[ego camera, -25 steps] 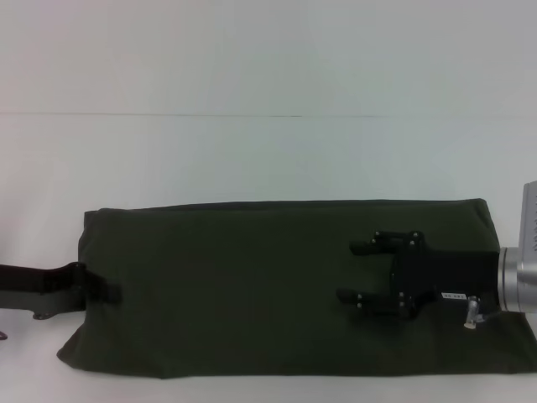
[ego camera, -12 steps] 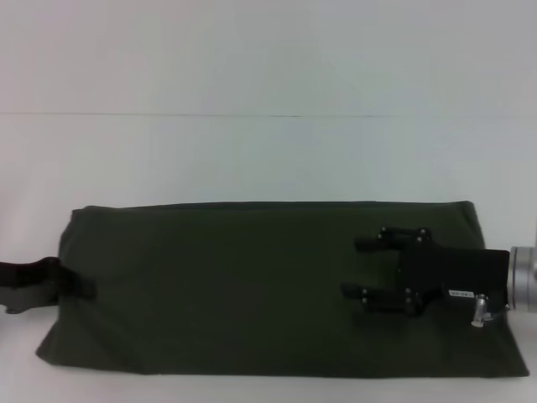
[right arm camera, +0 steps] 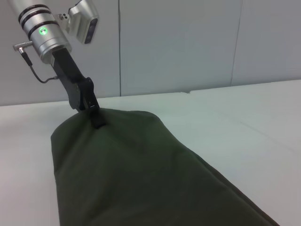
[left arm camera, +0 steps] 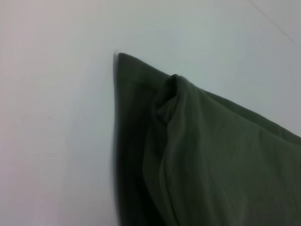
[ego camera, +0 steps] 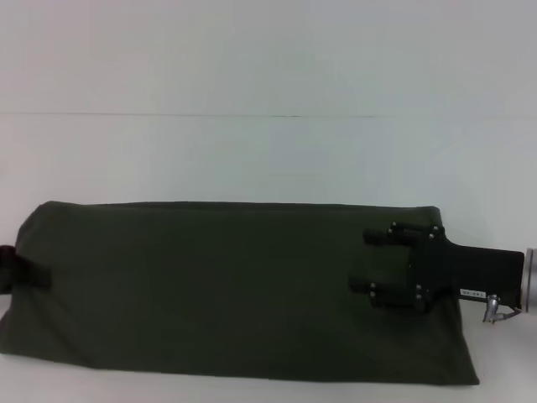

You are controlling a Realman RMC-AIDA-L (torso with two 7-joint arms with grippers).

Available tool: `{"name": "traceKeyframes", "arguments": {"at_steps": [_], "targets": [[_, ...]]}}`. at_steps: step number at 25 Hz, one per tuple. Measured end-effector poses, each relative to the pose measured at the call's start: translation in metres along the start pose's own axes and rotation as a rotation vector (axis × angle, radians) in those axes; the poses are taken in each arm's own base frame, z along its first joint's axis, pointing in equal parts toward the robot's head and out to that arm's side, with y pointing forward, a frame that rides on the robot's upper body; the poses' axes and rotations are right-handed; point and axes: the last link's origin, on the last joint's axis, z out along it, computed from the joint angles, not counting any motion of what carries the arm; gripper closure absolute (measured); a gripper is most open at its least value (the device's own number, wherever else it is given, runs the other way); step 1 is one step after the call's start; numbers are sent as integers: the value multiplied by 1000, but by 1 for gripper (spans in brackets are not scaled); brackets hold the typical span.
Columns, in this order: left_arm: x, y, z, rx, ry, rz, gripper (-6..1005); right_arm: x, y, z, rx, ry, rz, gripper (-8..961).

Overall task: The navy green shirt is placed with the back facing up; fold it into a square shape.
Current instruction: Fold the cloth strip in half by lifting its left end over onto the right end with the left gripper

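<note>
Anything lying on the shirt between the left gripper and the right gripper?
Nothing: the head view shows only bare navy green shirt between the left gripper at its left end and the right gripper over its right part.

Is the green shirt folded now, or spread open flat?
Folded: the navy green shirt is a long band, no sleeves showing, layered edges in the left wrist view. Not square yet.

The navy green shirt [ego camera: 226, 290] lies on the table [ego camera: 252, 159], left gripper [ego camera: 25, 275] at its left edge, right gripper [ego camera: 377, 262] over its right.

A bare lab or test bench, by the look of it.
Plain white table [ego camera: 268, 159], blank pale wall panels [right arm camera: 178, 42] behind, nothing homely anywhere.
</note>
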Motion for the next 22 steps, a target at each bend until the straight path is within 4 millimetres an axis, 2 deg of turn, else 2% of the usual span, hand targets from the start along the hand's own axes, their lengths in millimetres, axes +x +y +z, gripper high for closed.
{"name": "traceKeyframes", "arguments": {"at_steps": [8,10,16,19,22], "targets": [[9,10,-12,-1,-25,-7,918,4,4,-2,1,-3,15,188],[10,16,-12,-22,-37,-22,918,5,4,-3,2,-2,19,188],[14,50,-10,-129,-93,2,917,8,6,-4,6,-1,29,188],[15,60,-8,-149,-94,24,917,9,7,-4,6,-2,32,188],[16,61,-7,-145,-93,31,917,9,8,-4,5,-2,36,188]]}}
